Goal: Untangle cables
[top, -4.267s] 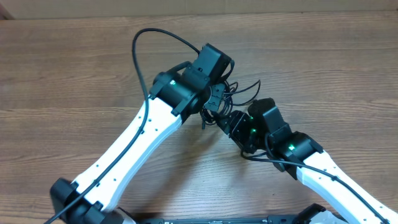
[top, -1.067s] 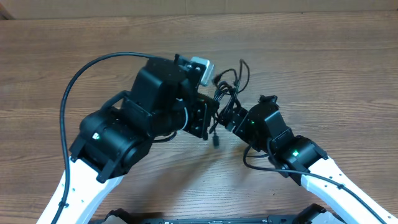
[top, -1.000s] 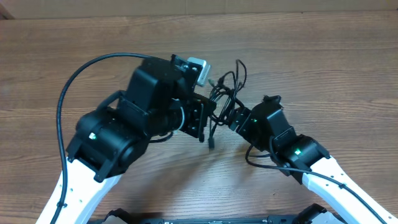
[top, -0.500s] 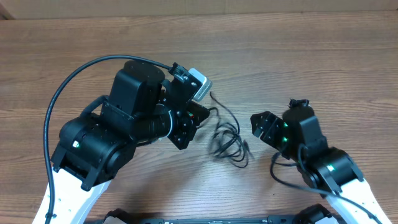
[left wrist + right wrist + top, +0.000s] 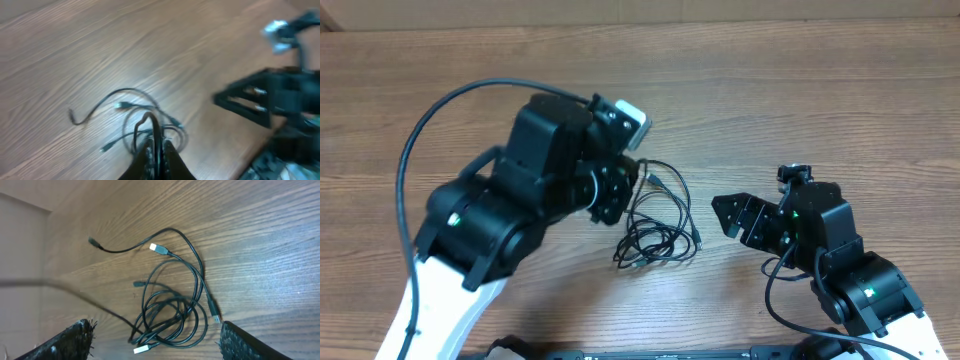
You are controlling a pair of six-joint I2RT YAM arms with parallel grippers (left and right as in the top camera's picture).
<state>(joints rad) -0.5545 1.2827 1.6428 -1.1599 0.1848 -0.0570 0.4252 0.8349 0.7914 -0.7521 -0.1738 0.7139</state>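
Wooden table (image 5: 820, 100) bears cables (image 5: 655, 235) between left gripper (image 5: 620, 195) and right gripper (image 5: 725, 215).

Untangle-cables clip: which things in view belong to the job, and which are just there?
Belongs to the job:
- cables, in a loose bundle between the arms
- left gripper
- right gripper

Just there:
- table, which the bundle lies on
- thick black wire fixed to the left arm
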